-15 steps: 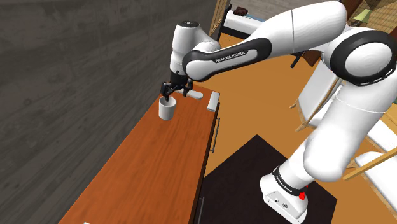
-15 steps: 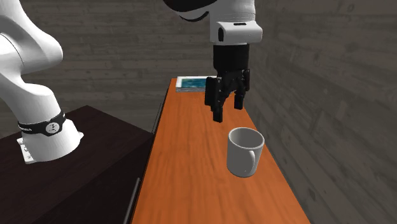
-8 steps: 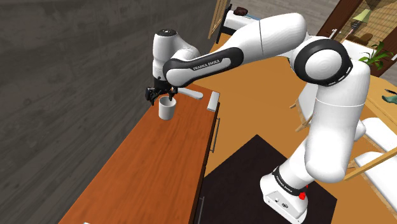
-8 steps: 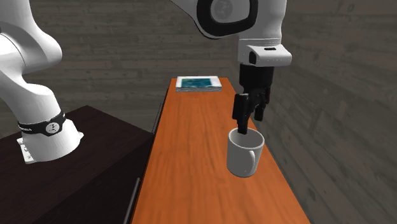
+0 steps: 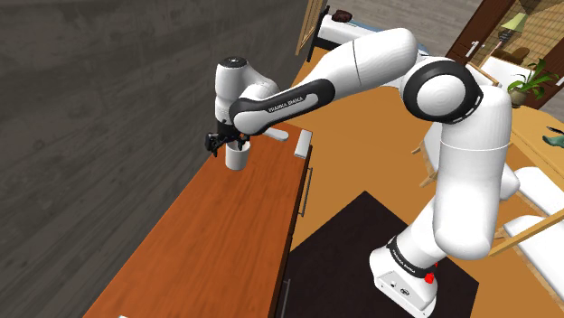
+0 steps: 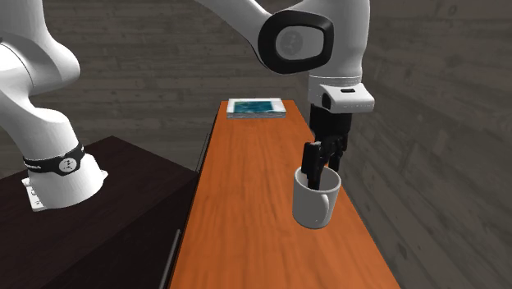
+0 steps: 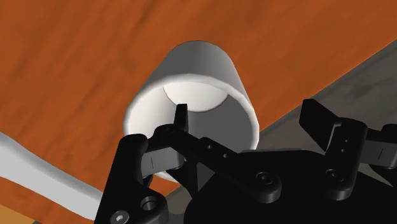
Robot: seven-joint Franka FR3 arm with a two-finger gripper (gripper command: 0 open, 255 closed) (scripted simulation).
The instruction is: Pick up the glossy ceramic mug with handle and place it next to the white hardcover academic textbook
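Observation:
A white mug [image 5: 237, 160] [image 6: 315, 203] stands upright on the orange-brown tabletop [image 6: 246, 205], with its handle [image 6: 333, 199] toward the table's near end. My gripper [image 5: 225, 143] [image 6: 321, 161] [image 7: 249, 119] points down at its mouth, open. In the wrist view one fingertip [image 7: 181, 118] hangs inside the mug [image 7: 202, 70] and the other fingertip [image 7: 318, 116] is outside the rim, so the mug's wall lies between them without being clasped. The white book with a teal cover [image 6: 257, 107] [image 5: 302, 144] lies flat at the table's far end.
A dark grey wall [image 6: 427, 123] runs close along the table's long side, just beyond the mug. The table's other long edge drops to a dark mat [image 5: 361, 244] where the stand sits. A white slab's edge [image 7: 38, 178] shows near the gripper.
The gripper swung from the table's middle toward the wall side, over the mug, and came down until its fingers straddle the rim. The mug and the book have stayed put.

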